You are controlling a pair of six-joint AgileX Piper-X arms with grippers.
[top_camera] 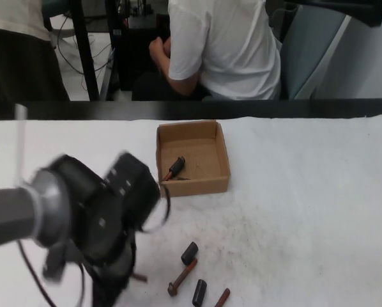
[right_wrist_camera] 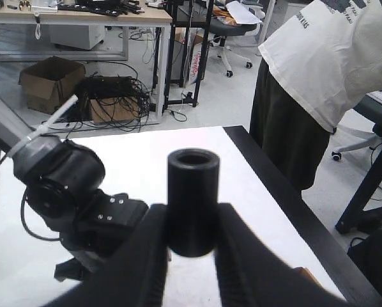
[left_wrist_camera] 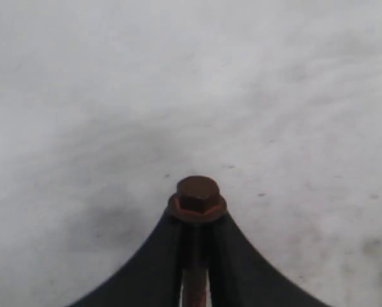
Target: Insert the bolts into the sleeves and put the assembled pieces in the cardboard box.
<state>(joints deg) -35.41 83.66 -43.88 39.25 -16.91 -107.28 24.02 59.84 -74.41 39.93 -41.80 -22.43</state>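
My left gripper is shut on a rusty hex-head bolt, whose head pokes out past the black fingers just above the white table. In the high view that arm fills the front left, and the bolt's tip shows beside it. My right gripper is shut on a black sleeve, held upright with its bore facing up. The cardboard box stands mid-table with one assembled piece inside. Two loose sleeves and two loose bolts lie near the front edge.
A white cloth covers the table, which ends in a dark far edge. A person in a white shirt sits behind it and another stands at the far left. The left arm shows in the right wrist view.
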